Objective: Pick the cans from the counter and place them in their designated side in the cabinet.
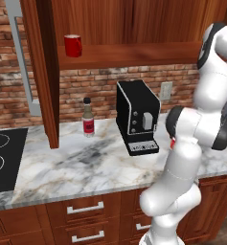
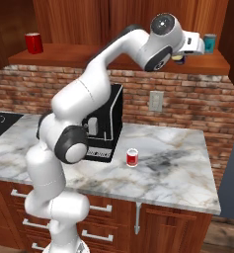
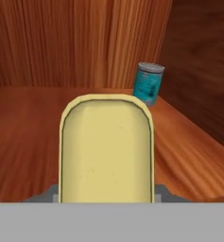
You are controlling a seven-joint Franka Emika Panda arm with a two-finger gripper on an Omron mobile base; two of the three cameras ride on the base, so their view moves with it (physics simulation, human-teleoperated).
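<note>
A can with a yellow end (image 3: 106,149) sits between my fingers, close up in the hand view and hiding them. My gripper (image 2: 182,56) is shut on it, held just above the right part of the cabinet (image 2: 79,20) shelf (image 3: 28,127). From the right base view the can's yellow (image 2: 177,59) peeks out under the hand. The red can with a white top (image 2: 132,157) stands upright on the marble counter (image 2: 177,168), right of the coffee machine and far below the gripper.
A teal can (image 3: 149,83) stands at the shelf's back right corner, just beyond the held can. A red mug (image 1: 73,45) sits at the shelf's left end. On the counter are a black coffee machine (image 1: 136,116), a dark bottle (image 1: 88,118) and a stovetop (image 1: 2,158).
</note>
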